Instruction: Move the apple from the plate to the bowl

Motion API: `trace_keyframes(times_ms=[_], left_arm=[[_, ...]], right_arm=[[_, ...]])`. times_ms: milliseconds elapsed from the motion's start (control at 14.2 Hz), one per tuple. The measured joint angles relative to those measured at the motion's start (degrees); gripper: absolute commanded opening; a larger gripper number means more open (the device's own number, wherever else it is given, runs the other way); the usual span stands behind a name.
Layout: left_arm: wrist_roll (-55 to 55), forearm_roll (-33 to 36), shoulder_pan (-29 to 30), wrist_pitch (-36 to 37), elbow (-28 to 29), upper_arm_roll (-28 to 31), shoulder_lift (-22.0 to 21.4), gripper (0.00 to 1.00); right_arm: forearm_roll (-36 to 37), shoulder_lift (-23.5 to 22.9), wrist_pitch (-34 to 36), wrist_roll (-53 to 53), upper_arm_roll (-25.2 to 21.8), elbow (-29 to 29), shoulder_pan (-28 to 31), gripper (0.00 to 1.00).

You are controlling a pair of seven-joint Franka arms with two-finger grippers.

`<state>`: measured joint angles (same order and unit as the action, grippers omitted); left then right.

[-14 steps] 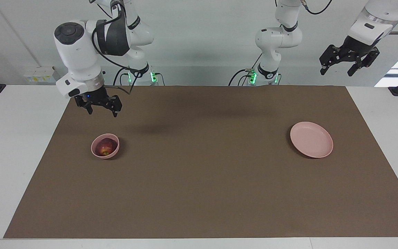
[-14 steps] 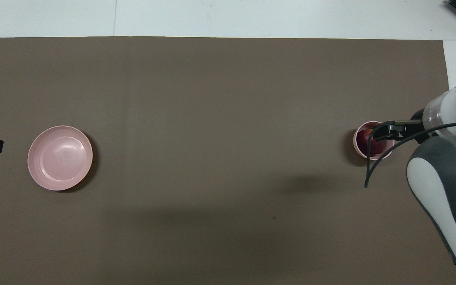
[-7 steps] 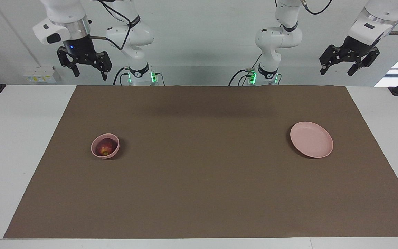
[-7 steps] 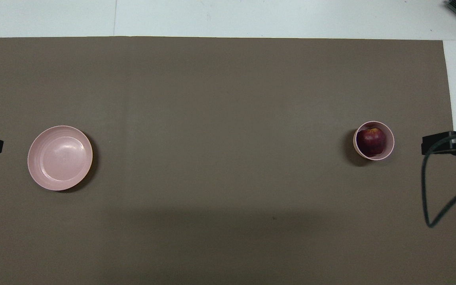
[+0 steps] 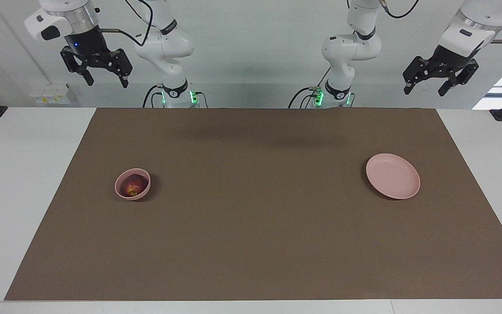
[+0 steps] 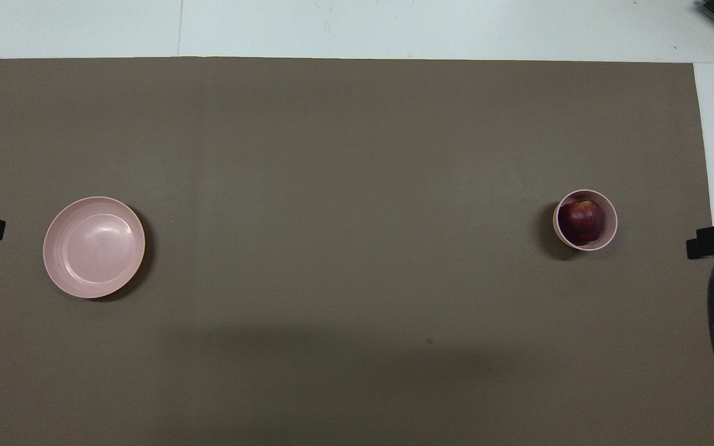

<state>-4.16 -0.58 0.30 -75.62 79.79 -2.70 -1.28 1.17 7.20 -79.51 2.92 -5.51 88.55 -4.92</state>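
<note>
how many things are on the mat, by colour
pink: 2, the plate and the bowl
dark red: 1, the apple in the bowl
total: 3

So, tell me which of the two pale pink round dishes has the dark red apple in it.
The small, deep pale pink bowl toward the right arm's end holds the dark red apple; the wide, shallow pale pink plate holds nothing.

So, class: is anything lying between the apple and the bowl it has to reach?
Nothing visible does: the apple already sits inside the bowl, and the plate is bare. The right gripper and left gripper both hang open, high above the table's ends.
</note>
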Motion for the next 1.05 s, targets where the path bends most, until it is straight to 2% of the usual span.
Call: trace_keyframes(times_ms=[702,1053], left_arm=[[0.0,0.0,-0.1,1.3,0.2,-0.3,-0.4,1.00],[0.0,0.0,-0.1,1.5,4.0,0.8,-2.9,1.00]], right_arm=[[0.4,0.0,0.0,-3.0,-0.1,0.1,0.1,1.00],[0.4,0.0,0.0,-3.0,-0.1,0.2,0.1,1.00]])
